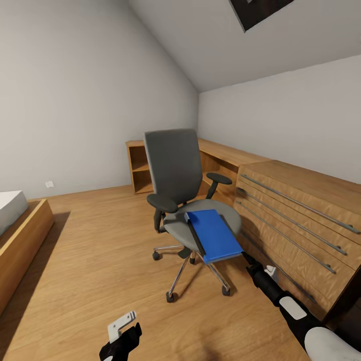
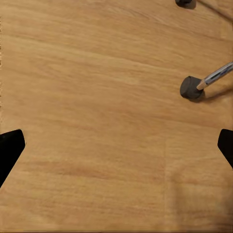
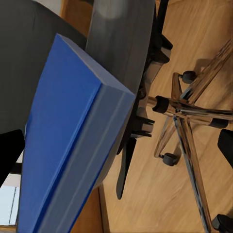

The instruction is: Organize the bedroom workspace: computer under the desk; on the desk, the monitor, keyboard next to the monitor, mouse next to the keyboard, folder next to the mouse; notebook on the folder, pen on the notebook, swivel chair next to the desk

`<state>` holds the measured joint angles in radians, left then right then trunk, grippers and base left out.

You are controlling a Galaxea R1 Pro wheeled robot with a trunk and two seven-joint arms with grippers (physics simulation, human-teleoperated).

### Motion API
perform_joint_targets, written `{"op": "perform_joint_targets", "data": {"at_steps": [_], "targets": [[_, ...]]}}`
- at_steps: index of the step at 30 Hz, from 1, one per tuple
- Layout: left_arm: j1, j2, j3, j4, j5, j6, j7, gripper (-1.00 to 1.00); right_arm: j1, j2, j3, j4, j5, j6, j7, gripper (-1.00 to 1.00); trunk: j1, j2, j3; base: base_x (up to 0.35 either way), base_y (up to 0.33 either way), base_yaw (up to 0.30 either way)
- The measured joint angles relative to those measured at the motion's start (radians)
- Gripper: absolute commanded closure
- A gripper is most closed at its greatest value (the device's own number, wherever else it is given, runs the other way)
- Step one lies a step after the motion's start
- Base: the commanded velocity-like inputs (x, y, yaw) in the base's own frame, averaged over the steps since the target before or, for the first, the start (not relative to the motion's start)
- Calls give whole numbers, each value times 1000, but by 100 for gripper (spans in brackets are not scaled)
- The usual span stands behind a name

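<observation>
- Low at the near edge of the head view, my left gripper [image 1: 122,333] is hanging over bare light wood floor [image 1: 90,260]; its wrist camera is showing dark fingertips [image 2: 10,150] at opposite edges of the picture, so I am reading those jaws as wide apart, with one black caster [image 2: 191,88] off to the side.
- My right gripper [image 1: 256,268] is reaching in just beside the front corner of the flat bright blue folder with pale edges [image 1: 214,234], and its jaws are likewise standing apart, closed on nothing.
- That folder is lying on the seat of the grey upholstered swivel chair with black armrests and a chrome star base [image 1: 176,165], overhanging the seat's front edge.
- Its long axis is running from the backrest out toward me, so the near short end is pointing at the right arm, clearly the nearer one; I am judging that overhanging end the part to grip.
- In the right wrist view the folder [image 3: 68,141] is looking thick and boxy, with a greyish side face.
- A light wooden drawer unit with bar handles [image 1: 301,220] is standing just beyond the right arm.
</observation>
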<state>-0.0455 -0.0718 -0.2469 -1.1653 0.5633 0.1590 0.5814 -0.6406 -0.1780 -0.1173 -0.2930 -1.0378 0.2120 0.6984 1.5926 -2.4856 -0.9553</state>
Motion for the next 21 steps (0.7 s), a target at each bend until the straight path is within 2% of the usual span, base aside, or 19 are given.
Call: {"op": "perform_joint_targets", "data": {"at_steps": [7, 16, 21], "targets": [[0, 1, -1, 55, -3, -5, 0, -100, 0, 0, 0, 0, 0, -6, 0, -100, 0, 0, 0, 25, 1, 0], [0, 1, 0, 71, -4, -32, 0, -100, 0, 0, 0, 1, 0, -8, 0, -100, 0, 0, 0, 220, 44, 0], [0, 0, -2, 73, -4, -37, 0, -100, 0, 0, 0, 0, 0, -9, 0, -100, 0, 0, 0, 90, 20, 0]]}}
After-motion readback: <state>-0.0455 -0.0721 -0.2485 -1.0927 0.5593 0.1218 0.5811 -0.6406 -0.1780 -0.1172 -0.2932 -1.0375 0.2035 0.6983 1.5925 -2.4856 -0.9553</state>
